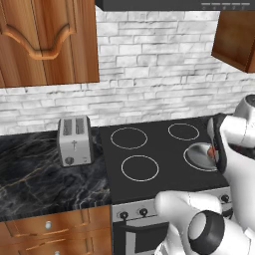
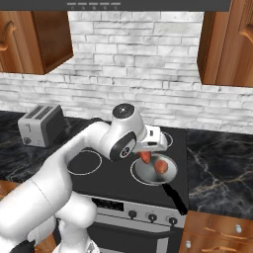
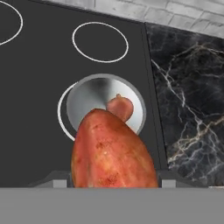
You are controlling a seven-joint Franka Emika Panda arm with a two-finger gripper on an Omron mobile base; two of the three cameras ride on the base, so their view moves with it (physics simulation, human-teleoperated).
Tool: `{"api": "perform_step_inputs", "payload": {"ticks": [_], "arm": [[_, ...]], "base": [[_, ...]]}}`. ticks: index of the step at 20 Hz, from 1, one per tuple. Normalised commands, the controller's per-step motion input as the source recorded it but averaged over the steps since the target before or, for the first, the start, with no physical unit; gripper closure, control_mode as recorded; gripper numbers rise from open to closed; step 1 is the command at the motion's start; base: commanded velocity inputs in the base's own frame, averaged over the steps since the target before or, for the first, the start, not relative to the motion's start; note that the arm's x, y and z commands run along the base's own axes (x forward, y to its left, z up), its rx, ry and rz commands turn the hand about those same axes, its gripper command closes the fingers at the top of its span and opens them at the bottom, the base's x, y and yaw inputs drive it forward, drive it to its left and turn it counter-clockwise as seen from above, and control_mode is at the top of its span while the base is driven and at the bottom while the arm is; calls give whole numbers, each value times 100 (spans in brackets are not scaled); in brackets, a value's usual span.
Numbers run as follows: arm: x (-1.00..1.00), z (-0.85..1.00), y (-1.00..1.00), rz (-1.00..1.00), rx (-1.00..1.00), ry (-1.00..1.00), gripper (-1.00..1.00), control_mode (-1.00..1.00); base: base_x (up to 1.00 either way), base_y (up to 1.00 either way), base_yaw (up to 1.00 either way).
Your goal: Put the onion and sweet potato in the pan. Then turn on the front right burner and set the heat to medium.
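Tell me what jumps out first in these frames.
The sweet potato, big and orange-red in the gripper, hangs just above the pan on the front right burner. The onion already lies in the pan. A silver toaster stands on the dark marble counter left of the cooktop.

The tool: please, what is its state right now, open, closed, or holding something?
Tool: closed on the sweet potato, above the pan, where the onion already lies.
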Motion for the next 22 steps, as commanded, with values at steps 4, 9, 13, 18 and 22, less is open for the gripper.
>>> {"api": "perform_step_inputs", "payload": {"ticks": [4, 9, 13, 18, 22], "arm": [[14, -1, 56, 0, 1, 12, 100, -100], [43, -27, 4, -3, 0, 18, 100, -100], [52, -34, -3, -6, 11, 6, 100, -100], [40, -14, -2, -8, 15, 4, 100, -100], [23, -5, -14, -9, 3, 8, 100, -100]], "base": [[0, 0, 0], [0, 0, 0], [0, 0, 0], [0, 0, 0], [0, 0, 0]]}}
